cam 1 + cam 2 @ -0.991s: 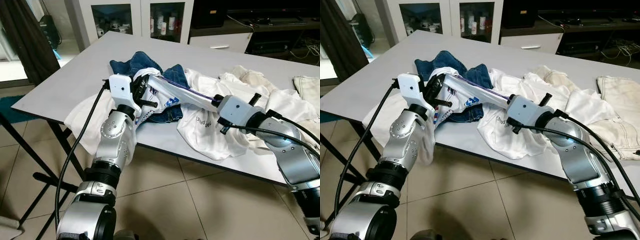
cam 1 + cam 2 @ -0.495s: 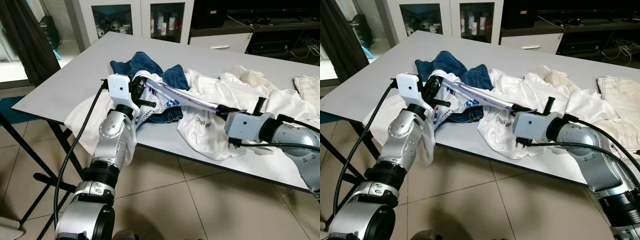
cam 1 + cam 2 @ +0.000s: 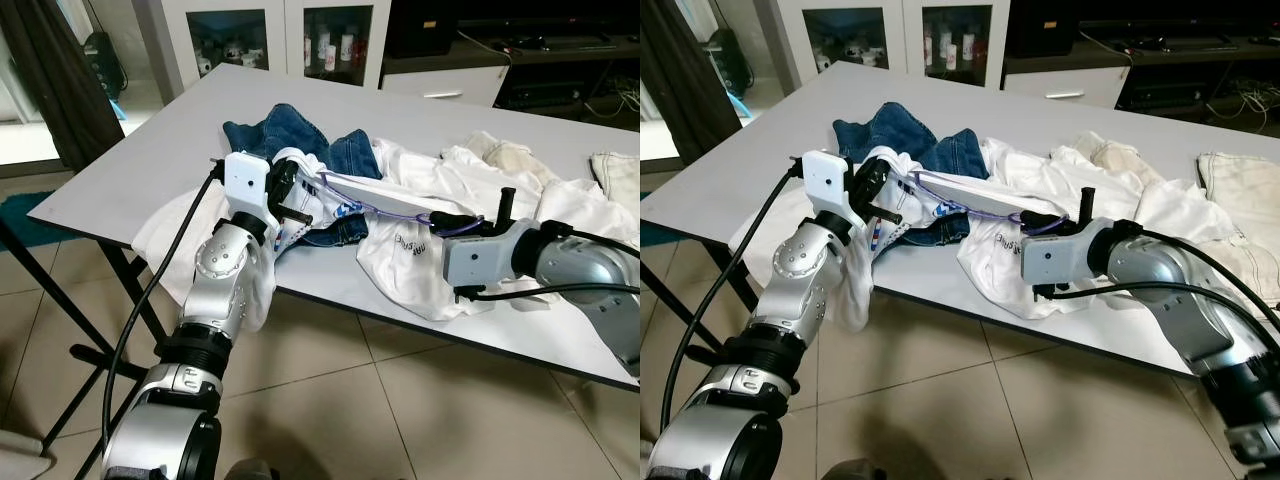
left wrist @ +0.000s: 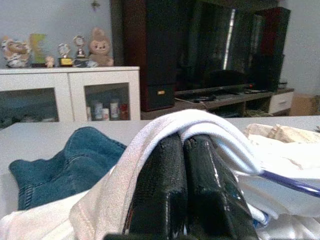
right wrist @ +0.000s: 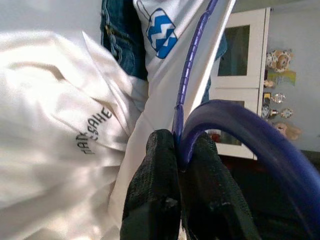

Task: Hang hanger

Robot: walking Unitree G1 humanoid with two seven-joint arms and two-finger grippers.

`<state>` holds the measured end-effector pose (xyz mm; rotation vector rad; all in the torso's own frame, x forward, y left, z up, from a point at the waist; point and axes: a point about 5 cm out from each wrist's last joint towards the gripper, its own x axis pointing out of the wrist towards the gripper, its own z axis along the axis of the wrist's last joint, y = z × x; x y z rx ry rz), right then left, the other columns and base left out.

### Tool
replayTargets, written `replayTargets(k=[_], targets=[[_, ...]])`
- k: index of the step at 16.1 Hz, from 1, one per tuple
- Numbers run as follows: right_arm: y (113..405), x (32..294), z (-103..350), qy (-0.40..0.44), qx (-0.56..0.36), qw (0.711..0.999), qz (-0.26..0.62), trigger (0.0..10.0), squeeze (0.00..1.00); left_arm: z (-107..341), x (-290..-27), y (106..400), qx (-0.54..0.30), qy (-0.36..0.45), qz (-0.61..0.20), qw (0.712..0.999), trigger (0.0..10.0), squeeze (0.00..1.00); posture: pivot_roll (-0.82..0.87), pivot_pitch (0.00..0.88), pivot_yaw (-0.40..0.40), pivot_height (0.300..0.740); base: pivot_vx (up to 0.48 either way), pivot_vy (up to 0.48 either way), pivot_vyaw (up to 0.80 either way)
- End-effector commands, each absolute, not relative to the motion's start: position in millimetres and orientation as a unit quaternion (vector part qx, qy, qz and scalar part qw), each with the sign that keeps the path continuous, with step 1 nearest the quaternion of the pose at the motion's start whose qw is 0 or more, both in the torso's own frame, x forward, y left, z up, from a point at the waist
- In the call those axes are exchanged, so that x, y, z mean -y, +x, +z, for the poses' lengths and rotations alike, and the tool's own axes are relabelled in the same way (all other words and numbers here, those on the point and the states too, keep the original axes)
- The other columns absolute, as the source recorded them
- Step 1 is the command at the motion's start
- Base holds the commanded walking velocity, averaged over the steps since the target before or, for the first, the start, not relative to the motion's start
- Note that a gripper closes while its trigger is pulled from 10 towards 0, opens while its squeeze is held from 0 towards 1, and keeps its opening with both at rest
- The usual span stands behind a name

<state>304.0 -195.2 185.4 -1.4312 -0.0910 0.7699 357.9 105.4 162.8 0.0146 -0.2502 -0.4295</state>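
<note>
Meanwhile, pinching purple hanger (image 5: 186,90) hook in closed right pincer (image 5: 181,165); clamping white shirt (image 4: 150,150) fabric in closed left pincer (image 4: 182,165), above cluttered worktop (image 3: 150,160).

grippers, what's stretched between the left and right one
A white shirt on a purple hanger spans the gap above the table, seen in both eye views. The left gripper pinches the shirt; the right gripper pinches the hanger by its hook.

The right gripper (image 3: 447,221) and left gripper (image 3: 290,190) hold a purple hanger (image 3: 385,205) inside a white shirt (image 3: 330,195).
</note>
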Motion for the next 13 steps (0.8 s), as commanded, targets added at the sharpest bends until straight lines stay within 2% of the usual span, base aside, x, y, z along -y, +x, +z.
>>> replayTargets(k=[1, 4, 5, 6, 8, 10, 13], targets=[[309.4, 193.9, 187.1, -0.655, 0.039, 0.677, 0.334, 10.0, 0.00, 173.6, -87.4, 354.3, 0.145, 0.025, -0.261, 0.954, 0.0, 0.00, 0.15, 0.000, 0.018, 0.740, 0.000, 0.000, 0.00], [318.8, 201.2, 183.1, -0.658, 0.025, 0.690, 0.301, 10.0, 0.00, 173.8, -93.2, 356.0, 0.136, 0.015, -0.249, 0.959, 0.0, 0.00, 0.15, 0.000, 0.017, 0.740, 0.000, 0.000, 0.00], [322.2, 203.5, 184.8, -0.642, 0.028, 0.713, 0.279, 8.0, 0.00, 174.4, -98.9, 359.0, 0.129, -0.018, -0.228, 0.965, 0.0, 0.00, 0.15, 0.000, 0.016, 0.740, 0.000, 0.000, 0.00], [323.5, 204.2, 187.4, -0.624, 0.035, 0.734, 0.267, 3.6, 0.00, 175.1, -105.5, 362.3, 0.123, -0.051, -0.202, 0.970, 0.0, 0.00, 0.15, 0.000, 0.015, 0.740, 0.000, 0.000, 0.00], [322.5, 203.0, 189.3, -0.610, 0.044, 0.744, 0.268, 0.0, 0.00, 175.3, -113.7, 365.9, 0.115, -0.081, -0.172, 0.975, 0.0, 0.00, 0.15, 0.000, 0.015, 0.740, 0.000, 0.000, 0.00], [317.9, 205.2, 187.1, -0.603, 0.046, 0.747, 0.277, 0.0, 0.00, 174.8, -126.0, 369.5, 0.108, -0.093, -0.139, 0.980, 0.0, 0.00, 0.14, 0.000, 0.015, 0.740, 0.000, 0.000, 0.00], [310.0, 203.0, 193.2, -0.555, 0.072, 0.770, 0.306, 0.0, 0.00, 173.2, -135.7, 372.8, 0.099, -0.096, -0.109, 0.984, 0.0, 0.00, 0.14, 0.000, 0.015, 0.740, 0.000, 0.000, 0.00]])
